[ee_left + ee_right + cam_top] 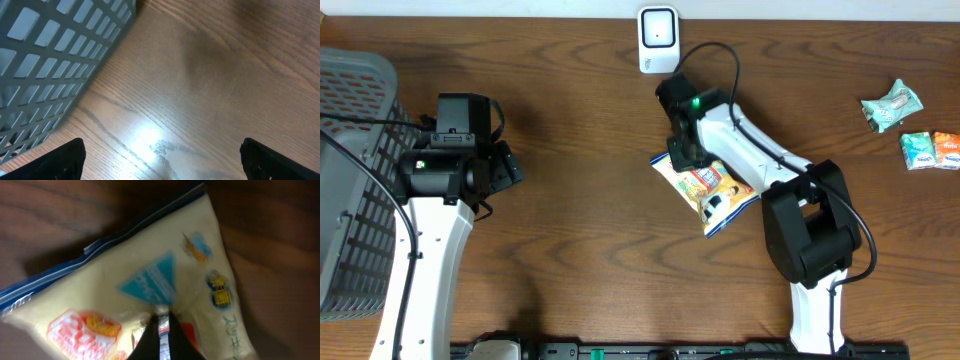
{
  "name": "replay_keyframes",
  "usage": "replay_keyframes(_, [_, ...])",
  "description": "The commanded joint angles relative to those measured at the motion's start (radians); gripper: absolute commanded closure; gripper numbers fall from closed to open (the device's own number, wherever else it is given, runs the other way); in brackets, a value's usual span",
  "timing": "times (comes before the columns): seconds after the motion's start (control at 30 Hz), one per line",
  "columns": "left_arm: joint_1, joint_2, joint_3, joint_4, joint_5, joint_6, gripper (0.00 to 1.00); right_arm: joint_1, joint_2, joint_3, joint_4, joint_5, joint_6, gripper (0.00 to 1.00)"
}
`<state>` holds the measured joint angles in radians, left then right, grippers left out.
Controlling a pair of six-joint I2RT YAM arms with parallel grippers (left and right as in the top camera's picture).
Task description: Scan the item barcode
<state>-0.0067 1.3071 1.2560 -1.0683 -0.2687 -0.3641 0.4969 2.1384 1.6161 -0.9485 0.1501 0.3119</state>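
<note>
grey slatted basket point(350, 150) at left edge, right gripper point(160, 322) pinched tight on yellow blue-edged snack bag point(150, 280), print too blurred to read, left gripper point(162, 160) spread wide, holding nothing

Cream-yellow plastic snack bag point(708, 190): blue edge strip, light-blue triangle, orange-red print, small yellow-and-blue badges. Small white boxy barcode scanner point(658, 38), grey window. Grey plastic lattice basket point(350, 150), square-hole grid. Dark brown wooden table point(580, 120), wavy grain. Pale teal crinkled packet point(892, 105); green-white small packet point(918, 150); orange small packet point(948, 148). Left arm point(425, 250) and right arm point(745, 140): white, black joints.
</note>
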Motion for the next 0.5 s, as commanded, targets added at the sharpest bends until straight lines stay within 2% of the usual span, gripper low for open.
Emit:
replay_keyframes(0.0, [0.004,0.001,0.003,-0.003,-0.021,0.008,0.02,-0.009,0.001,-0.135,0.112,0.008,-0.013,0.98])
replay_keyframes(0.1, [0.004,0.0,0.003,-0.003,-0.021,0.008,0.02,-0.011,0.001,-0.158,0.127,0.008,-0.008,0.99])
replay_keyframes(0.2, [0.004,0.001,0.003,-0.003,-0.021,0.008,0.02,-0.015,-0.007,-0.106,0.068,0.008,0.009,0.99])
replay_keyframes(0.4, [0.004,0.001,0.003,-0.003,-0.021,0.008,0.03,-0.033,-0.027,0.156,-0.236,0.009,-0.04,0.99])
replay_keyframes(0.47, [0.004,0.001,0.003,-0.003,-0.021,0.008,0.02,-0.033,-0.027,0.245,-0.348,0.009,-0.072,0.92])
